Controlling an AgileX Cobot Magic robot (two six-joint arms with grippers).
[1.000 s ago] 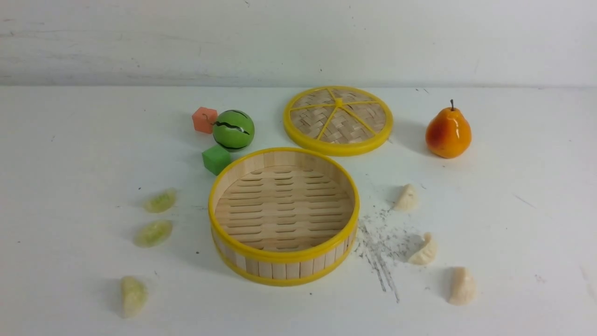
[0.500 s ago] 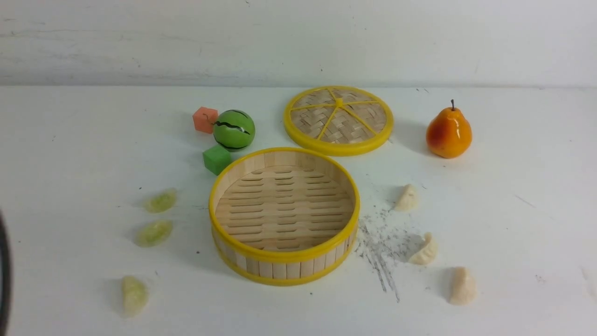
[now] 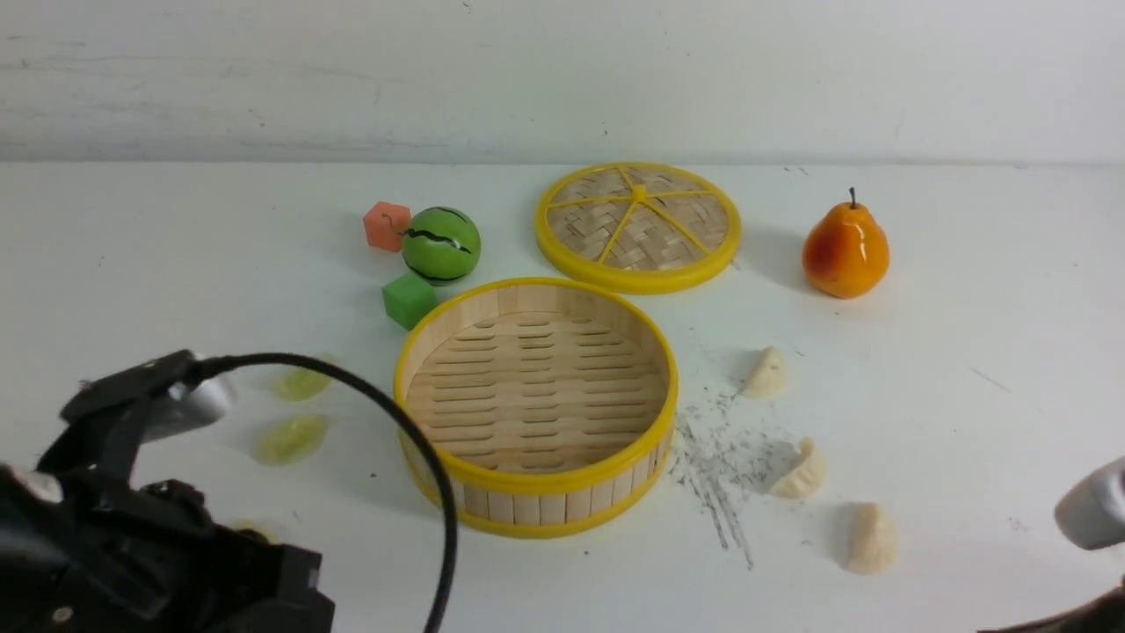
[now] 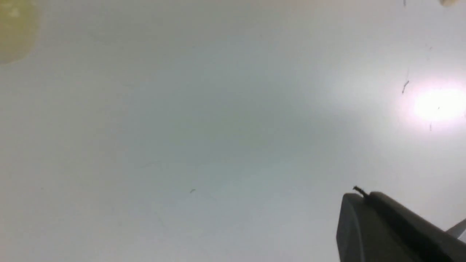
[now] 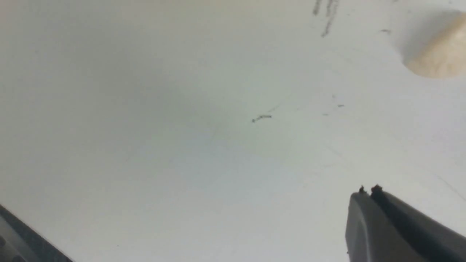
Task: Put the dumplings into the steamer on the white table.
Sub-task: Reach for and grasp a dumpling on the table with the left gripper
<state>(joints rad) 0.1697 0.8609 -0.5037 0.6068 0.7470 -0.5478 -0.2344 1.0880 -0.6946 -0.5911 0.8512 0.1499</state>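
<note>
The steamer [image 3: 527,482] is parked upright around the middle of the white table [image 3: 967,369], open-topped and empty. It's round and shallow, with yellow rims, a wooden slat wall and a slatted floor.

No dumplings have been put in yet. Two pale green dumplings [image 3: 301,383] are laid one behind the other left of the steamer, near it but not touching. A third green dumpling [image 3: 250,530], nearer the front left, is mostly hidden, so only a yellowish sliver can be seen.

Three cream-white dumplings [image 3: 766,373] are strung out to the right, trailing toward the near right. The middle one [image 3: 802,471] is sat beside a patch of grey scuff marks, and the nearest one [image 3: 871,538] is set just past it.
</note>
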